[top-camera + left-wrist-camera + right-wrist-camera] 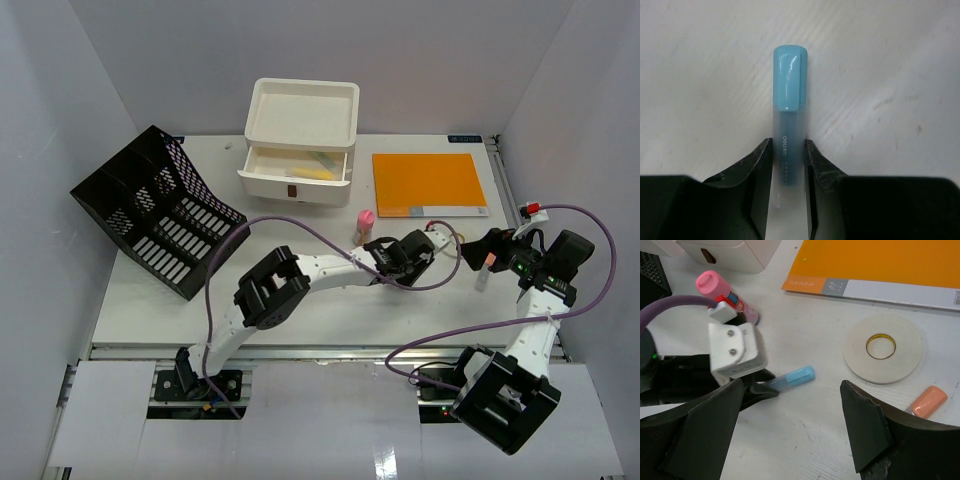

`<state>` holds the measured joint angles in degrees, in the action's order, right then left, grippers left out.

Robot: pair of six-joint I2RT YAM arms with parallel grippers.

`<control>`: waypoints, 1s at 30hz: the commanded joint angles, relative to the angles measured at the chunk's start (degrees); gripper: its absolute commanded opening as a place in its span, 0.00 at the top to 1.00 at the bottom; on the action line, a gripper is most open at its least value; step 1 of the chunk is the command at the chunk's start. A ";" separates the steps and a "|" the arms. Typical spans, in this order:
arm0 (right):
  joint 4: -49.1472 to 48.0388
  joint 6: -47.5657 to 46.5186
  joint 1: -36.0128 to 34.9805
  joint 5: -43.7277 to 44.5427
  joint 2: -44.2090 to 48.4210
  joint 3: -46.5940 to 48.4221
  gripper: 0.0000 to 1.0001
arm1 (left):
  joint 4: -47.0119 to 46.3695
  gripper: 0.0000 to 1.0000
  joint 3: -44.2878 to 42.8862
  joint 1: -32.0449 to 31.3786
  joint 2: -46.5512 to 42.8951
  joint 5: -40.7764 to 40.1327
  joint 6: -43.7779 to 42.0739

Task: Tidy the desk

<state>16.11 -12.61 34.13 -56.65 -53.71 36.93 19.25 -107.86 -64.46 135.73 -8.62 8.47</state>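
A blue highlighter (788,100) is held just above the white desk (300,295), its cap pointing away from the left wrist. My left gripper (788,145) has both fingers pressed against the clear barrel, shut on it. In the right wrist view the same highlighter (795,376) sticks out of the left gripper (757,387). My right gripper (791,385) hovers open just to the right, nothing between its fingers. From above, the left gripper (425,245) and right gripper (478,250) sit close together at centre right.
A white drawer box (300,140) stands at the back with its top drawer open. A black mesh rack (160,210) is at the left. An orange folder (428,183), pink glue stick (725,290), white tape roll (883,347) and orange highlighter (926,401) lie nearby.
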 commanded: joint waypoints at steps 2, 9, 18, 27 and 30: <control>-2.24 -0.84 0.41 -1.97 0.19 -0.29 0.16 | -4.48 0.94 16.01 -0.58 -19.41 2.72 4.14; -3.17 -0.51 0.50 -1.53 0.29 -0.87 0.16 | -9.12 0.96 31.78 -0.58 -37.08 3.60 7.01; -4.31 -0.06 0.50 -1.36 0.45 -1.59 0.17 | -16.36 1.00 46.30 14.97 -61.02 6.96 20.60; -4.79 0.23 0.50 -1.30 0.61 -1.80 0.17 | -13.14 1.00 35.72 34.90 -57.71 9.36 43.90; -4.99 0.37 0.50 -1.44 0.54 -2.01 0.17 | -7.84 1.00 30.67 39.53 -53.18 8.30 52.53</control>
<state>13.17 -12.45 34.44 -57.16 -53.71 35.64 5.42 -69.82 -29.33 77.42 -0.81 44.79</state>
